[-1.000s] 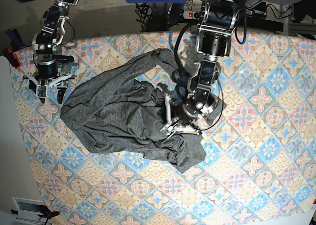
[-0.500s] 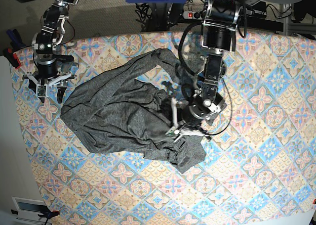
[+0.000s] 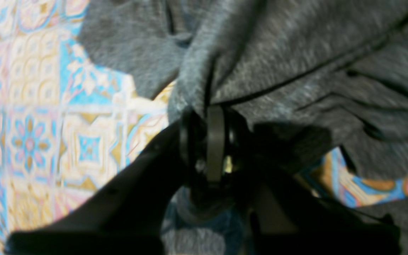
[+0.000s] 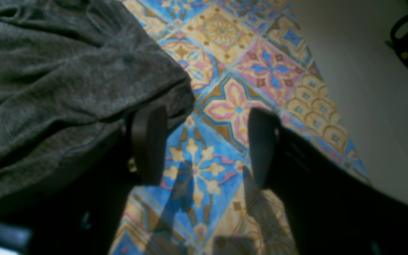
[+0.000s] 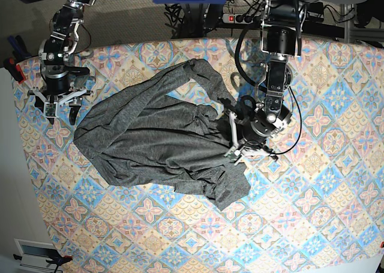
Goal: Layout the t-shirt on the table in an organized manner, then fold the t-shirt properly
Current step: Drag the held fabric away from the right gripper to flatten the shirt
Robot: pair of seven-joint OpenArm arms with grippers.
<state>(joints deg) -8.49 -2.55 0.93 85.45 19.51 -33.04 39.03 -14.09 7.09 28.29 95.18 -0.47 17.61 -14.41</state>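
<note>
The dark grey t-shirt (image 5: 150,141) lies crumpled and wrinkled on the patterned table (image 5: 312,213), left of centre. My left gripper (image 5: 233,142) is at the shirt's right side, shut on a bunched fold of it. In the left wrist view the left gripper (image 3: 214,141) pinches that grey fold, and the t-shirt (image 3: 296,53) fills the view above it. My right gripper (image 5: 60,110) stands open near the table's left edge, just beside the shirt's left border. Between its fingers, the right gripper (image 4: 205,148) holds nothing; the t-shirt (image 4: 66,81) lies below and beyond its left finger (image 4: 147,145).
The table's edge runs close to the right gripper, with bare floor (image 4: 367,88) beyond it. Cables and a power strip (image 5: 234,18) lie past the far edge. A red clamp (image 5: 13,69) sits at the left corner.
My left arm has moved to the right, pulling the pinched fold of the shirt along with it. The right arm has stayed still and open.
</note>
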